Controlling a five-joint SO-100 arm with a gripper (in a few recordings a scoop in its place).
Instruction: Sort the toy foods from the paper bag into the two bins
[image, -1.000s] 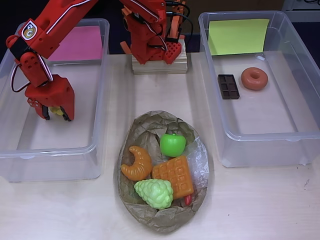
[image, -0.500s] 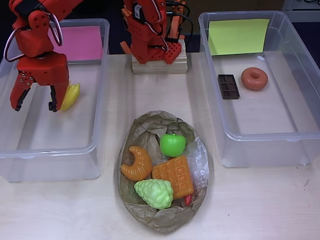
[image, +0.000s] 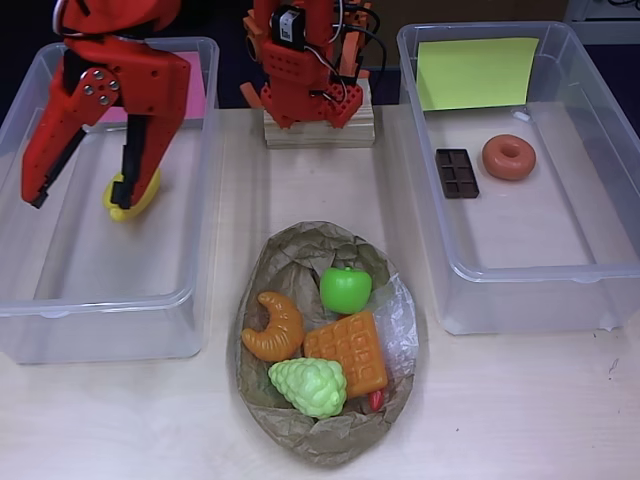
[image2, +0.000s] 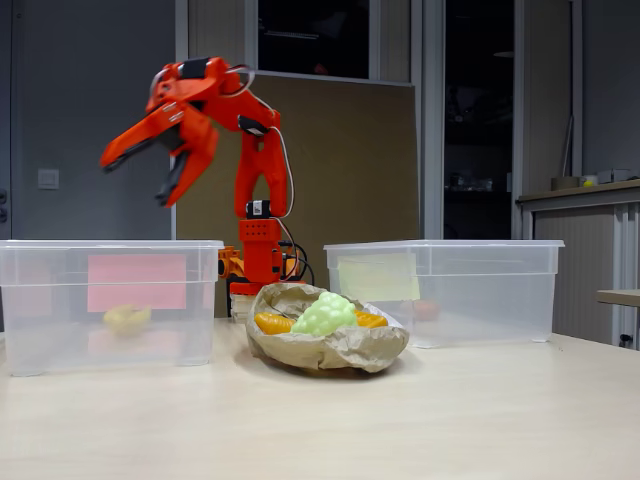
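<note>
Bananas (image: 135, 192) lie loose on the floor of the pink-labelled bin (image: 60, 300); gripper (image: 80, 195) hangs above them, spread wide, empty. Remaining toys, apple (image: 346, 289), croissant (image: 274, 326), waffle (image: 349, 352), grapes (image: 310, 386), sit in the paper bag (image: 300, 250) on the bench, lower right of the gripper in the overhead view. Croissant lies nearest, likely next.

A pale wood-grain counter (image2: 420, 420) fills the lower part of the fixed view. Behind it, at centre, stands a tan board panel (image2: 350, 170), with a grey wall (image2: 90, 120) at upper left bearing a small white switch plate (image2: 47, 178). Dark glazed openings (image2: 480, 110) sit at upper right, above a grey cabinet (image2: 585, 265) at the right edge.
</note>
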